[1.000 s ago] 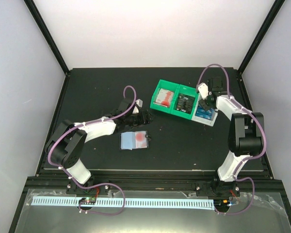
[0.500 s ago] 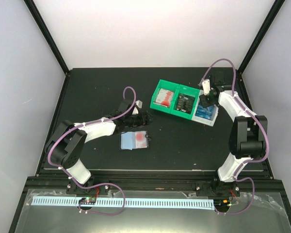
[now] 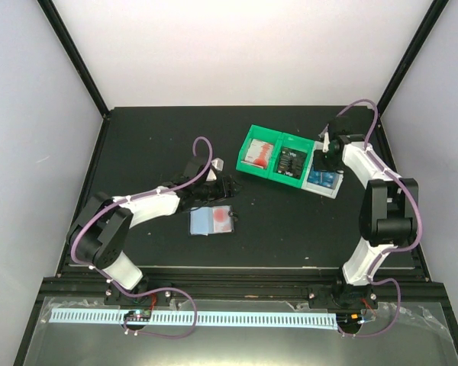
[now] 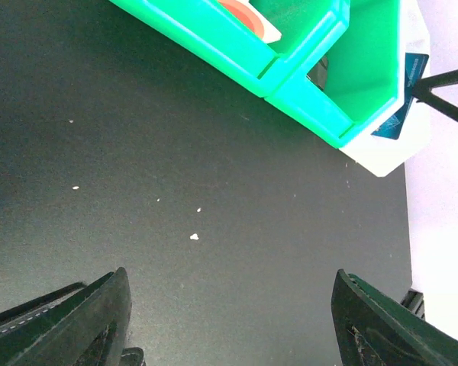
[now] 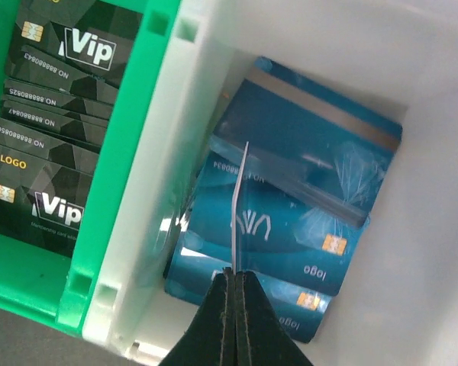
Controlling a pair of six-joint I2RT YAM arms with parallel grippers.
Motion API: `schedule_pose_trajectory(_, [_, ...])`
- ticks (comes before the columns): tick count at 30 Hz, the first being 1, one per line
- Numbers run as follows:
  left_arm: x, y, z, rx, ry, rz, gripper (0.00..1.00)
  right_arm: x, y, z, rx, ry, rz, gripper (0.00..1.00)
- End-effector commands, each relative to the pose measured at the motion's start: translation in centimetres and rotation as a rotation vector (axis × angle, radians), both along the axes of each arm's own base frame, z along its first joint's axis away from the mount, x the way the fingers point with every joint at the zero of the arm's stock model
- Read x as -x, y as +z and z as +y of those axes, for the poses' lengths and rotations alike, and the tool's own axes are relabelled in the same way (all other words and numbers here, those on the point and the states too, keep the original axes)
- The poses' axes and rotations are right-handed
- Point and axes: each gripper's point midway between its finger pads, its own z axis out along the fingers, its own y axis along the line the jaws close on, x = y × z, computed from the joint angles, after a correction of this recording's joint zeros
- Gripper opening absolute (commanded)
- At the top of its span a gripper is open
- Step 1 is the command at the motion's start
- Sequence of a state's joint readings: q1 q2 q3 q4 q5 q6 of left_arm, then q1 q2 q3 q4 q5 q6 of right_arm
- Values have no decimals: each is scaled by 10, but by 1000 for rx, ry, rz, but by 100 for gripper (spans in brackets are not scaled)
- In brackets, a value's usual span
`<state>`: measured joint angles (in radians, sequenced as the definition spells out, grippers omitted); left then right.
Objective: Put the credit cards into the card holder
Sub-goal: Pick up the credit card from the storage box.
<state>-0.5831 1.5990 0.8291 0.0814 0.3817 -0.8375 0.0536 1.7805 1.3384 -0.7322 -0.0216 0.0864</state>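
- The left tool [image 4: 230, 311] hangs over the dark tabletop [image 3: 153, 145] with its fingers spread wide and nothing between them.
- On its near side, an open pale blue card holder with a red patch lies flat.
- Two joined green bins [image 4: 214, 34] hold red-and-white cards [image 3: 258, 156] in the left one and black cards [image 5: 53, 114] in the right one.
- The white bin [image 5: 412, 91] beside them holds blue cards [image 5: 290, 229].
- The right tool [image 5: 235, 282] is above that bin, pinched tight on one thin card [image 5: 240, 198], which shows edge-on.

Right end effector [image 5: 234, 274] raised from white bin [image 5: 431, 229], credit card [image 5: 239, 206] carried along
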Motion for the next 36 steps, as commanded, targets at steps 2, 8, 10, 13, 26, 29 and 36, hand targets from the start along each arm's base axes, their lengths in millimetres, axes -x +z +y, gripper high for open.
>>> schedule_pose_trajectory(2, [4,21,-7,45,-54,-61,74,-3,27,-9,-32,-144,-88,1])
schedule_pose_trajectory(8, [9,22,-5,37,-54,-63,74,-7,34,-12,-55,-228,-95,1])
schedule_pose_trajectory(10, [10,22,-4,33,-50,-63,74,-9,31,-11,-65,-242,-93,1])
schedule_pose_trajectory(13, [11,22,-3,30,-47,-66,74,-13,21,-13,-53,-258,-72,1])
schedule_pose_trajectory(26, [10,15,-2,13,-33,-53,74,-27,-14,-10,-63,-249,-19,14])
schedule_pose_trajectory(29, [10,14,-2,10,-32,-50,74,-26,-18,-12,-52,-247,-12,19])
schedule_pose_trajectory(36, [10,12,-2,10,-31,-46,74,-25,-23,-7,-72,-227,-1,18])
